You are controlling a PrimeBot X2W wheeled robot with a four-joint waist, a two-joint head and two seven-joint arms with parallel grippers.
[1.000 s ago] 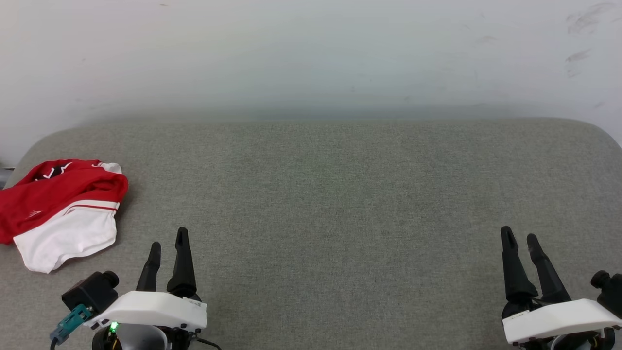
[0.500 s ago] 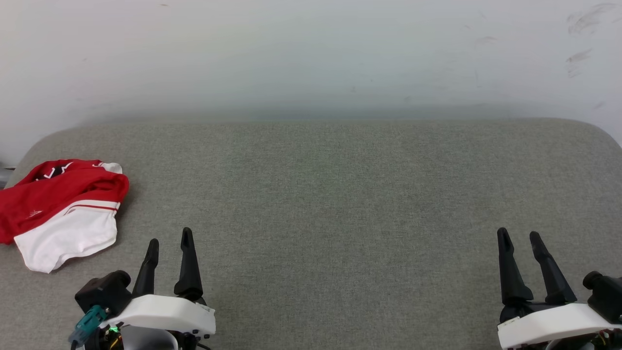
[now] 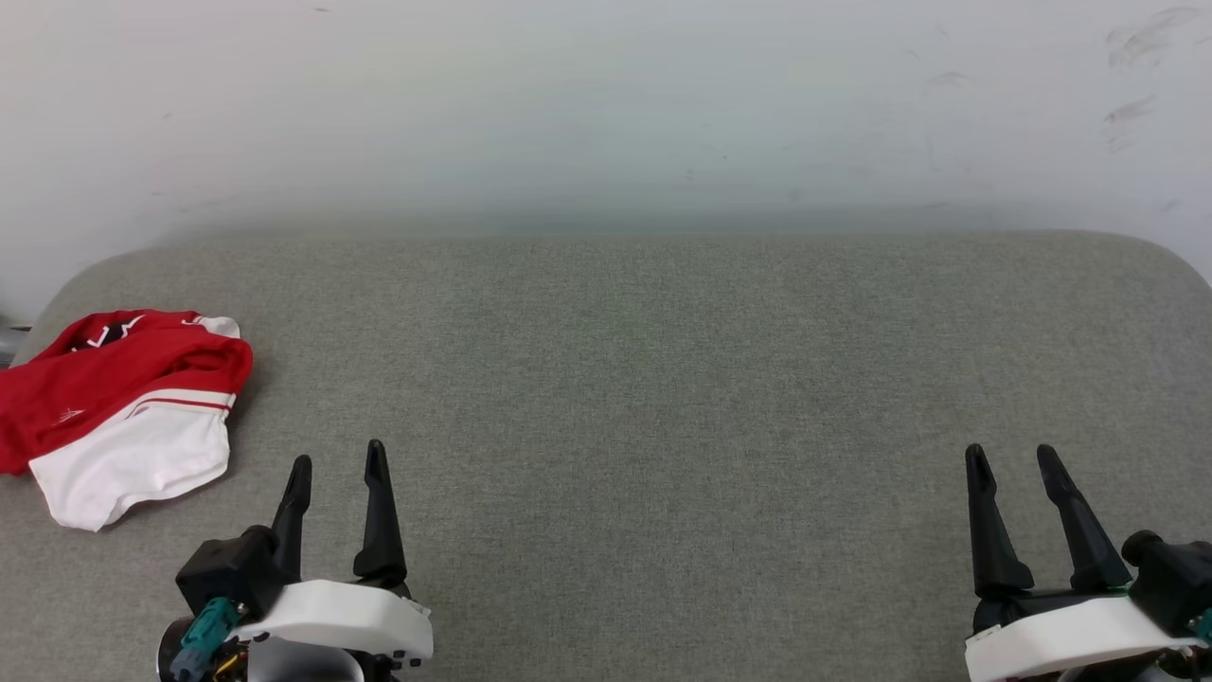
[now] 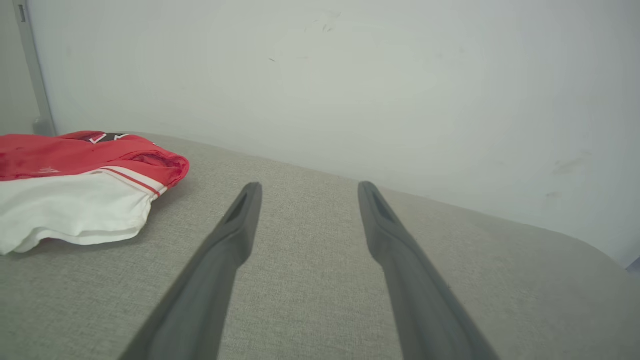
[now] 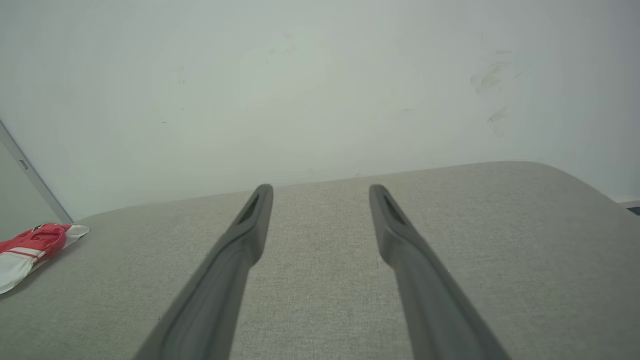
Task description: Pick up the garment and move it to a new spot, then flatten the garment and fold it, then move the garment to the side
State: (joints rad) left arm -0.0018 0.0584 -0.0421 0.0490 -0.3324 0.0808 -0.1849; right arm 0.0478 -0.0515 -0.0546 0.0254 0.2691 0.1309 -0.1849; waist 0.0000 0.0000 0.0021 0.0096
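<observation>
My left gripper and right gripper hover wide-jawed and empty, I judge readied for the jersey bunched at the left of the cushion.

The left pincer and right pincer each have two long, tapering matt-black fingers with a narrow slot near the tip, rising from a smooth white wrist shell; a black camera block with a teal plug sits beside the left shell
</observation>
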